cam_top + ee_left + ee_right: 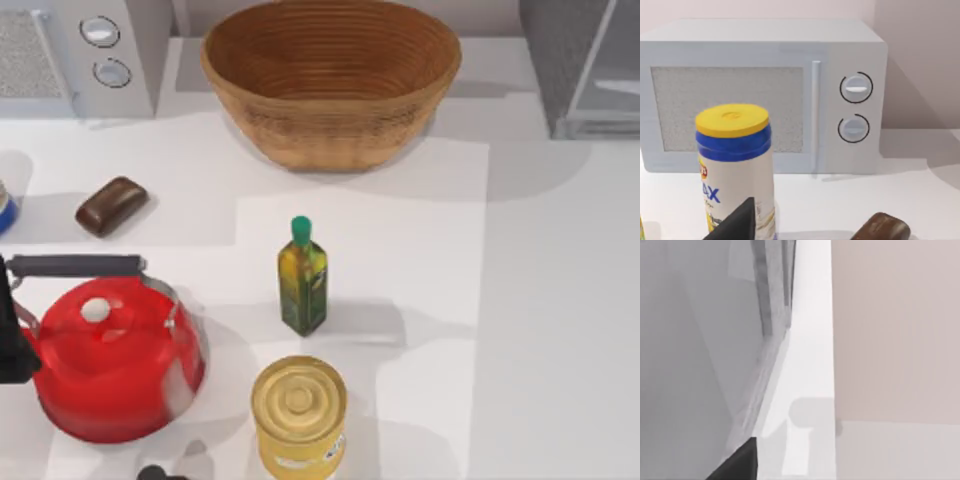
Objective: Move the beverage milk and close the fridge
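Note:
The beverage milk is out of view. The fridge [560, 50] stands at the table's back right corner, dark grey, with its lighter framed door [590, 62] swung outward and a pale inside showing beside it. The right wrist view looks closely along the fridge's grey door frame [771, 300] and the white table, with my right gripper's dark finger [737, 464] at the picture's edge. My left arm [12, 335] sits at the table's left edge beside the red kettle; its dark finger [737, 224] is close to a blue canister.
A wicker basket [330, 80] stands at the back centre, with a light grey two-dial appliance [90, 50] at the back left. On the table are a brown bar [110, 205], a red kettle [105, 355], an oil bottle [302, 280], a yellow tin can [298, 412] and a yellow-lidded blue canister [735, 165].

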Controlling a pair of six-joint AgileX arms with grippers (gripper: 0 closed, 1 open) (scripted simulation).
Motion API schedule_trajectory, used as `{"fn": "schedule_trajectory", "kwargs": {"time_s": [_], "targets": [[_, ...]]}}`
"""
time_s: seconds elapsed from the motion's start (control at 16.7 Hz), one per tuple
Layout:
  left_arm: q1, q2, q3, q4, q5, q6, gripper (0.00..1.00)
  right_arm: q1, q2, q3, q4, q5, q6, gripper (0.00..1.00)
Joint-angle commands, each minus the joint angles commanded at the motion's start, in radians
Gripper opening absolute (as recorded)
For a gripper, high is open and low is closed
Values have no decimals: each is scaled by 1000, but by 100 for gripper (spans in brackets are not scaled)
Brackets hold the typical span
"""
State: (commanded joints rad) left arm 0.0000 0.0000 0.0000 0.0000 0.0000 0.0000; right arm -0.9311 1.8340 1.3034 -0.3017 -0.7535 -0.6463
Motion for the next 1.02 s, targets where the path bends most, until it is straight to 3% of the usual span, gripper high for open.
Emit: {"fn": "schedule_trajectory", "kwargs": {"time_s": [0.36, 1.02], "targets": [[0, 0, 0, 0, 0, 0, 100, 55, -20, -33, 29, 55, 46, 100], [0, 0, 0, 0, 0, 0, 100, 585, -149, -181, 234, 447, 378, 100]]}}
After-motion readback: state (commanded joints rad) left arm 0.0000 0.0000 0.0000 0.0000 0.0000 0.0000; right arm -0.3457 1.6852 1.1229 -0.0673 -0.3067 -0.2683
